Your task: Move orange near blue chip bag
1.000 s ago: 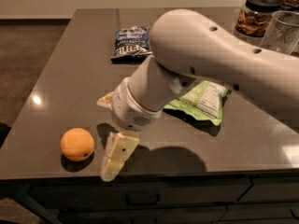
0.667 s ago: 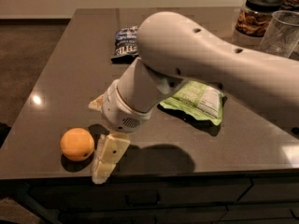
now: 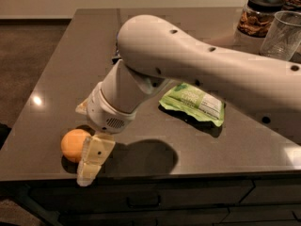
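Observation:
The orange (image 3: 71, 144) sits near the front left edge of the dark table (image 3: 56, 69). My gripper (image 3: 83, 143) is low at the orange's right side and is open. One cream finger (image 3: 95, 158) stands in front of the orange and overlaps its right edge. The other finger (image 3: 83, 108) shows just behind it. I cannot tell whether either finger touches the orange. The blue chip bag is hidden behind my arm at the back of the table.
A light green bag with a white label (image 3: 193, 102) lies mid-table to the right of my arm. A lidded jar (image 3: 256, 15) and a clear plastic cup (image 3: 282, 34) stand at the back right. The table's front edge is just below the orange.
My arm has swung left and towards the orange. The front finger now overlaps the orange's right side, and the arm now covers the blue chip bag. The orange has not moved.

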Controlling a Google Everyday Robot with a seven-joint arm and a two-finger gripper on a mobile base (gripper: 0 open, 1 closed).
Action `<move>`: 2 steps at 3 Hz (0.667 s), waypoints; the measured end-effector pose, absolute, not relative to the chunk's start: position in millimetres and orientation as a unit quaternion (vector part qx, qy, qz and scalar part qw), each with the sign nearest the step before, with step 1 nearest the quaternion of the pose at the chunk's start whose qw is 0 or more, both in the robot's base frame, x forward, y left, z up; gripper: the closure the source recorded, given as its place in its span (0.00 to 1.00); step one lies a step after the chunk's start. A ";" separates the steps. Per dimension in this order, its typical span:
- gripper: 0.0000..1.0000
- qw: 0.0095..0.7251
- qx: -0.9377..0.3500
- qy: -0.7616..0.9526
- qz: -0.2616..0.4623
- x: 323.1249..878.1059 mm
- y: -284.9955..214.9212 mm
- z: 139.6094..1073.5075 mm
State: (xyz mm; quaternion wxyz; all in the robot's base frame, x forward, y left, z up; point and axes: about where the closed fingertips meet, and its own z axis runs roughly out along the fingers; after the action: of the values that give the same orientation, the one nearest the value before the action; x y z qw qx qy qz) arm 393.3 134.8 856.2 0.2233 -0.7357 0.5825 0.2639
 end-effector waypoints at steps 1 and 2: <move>0.00 0.221 -0.736 0.579 0.272 392.4 147.8 854.0; 0.15 0.217 -0.737 0.577 0.278 392.8 155.2 851.8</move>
State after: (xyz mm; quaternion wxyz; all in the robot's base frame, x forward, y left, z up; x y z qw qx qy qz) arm 392.8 155.2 851.8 0.2175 -0.7367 0.5768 0.2780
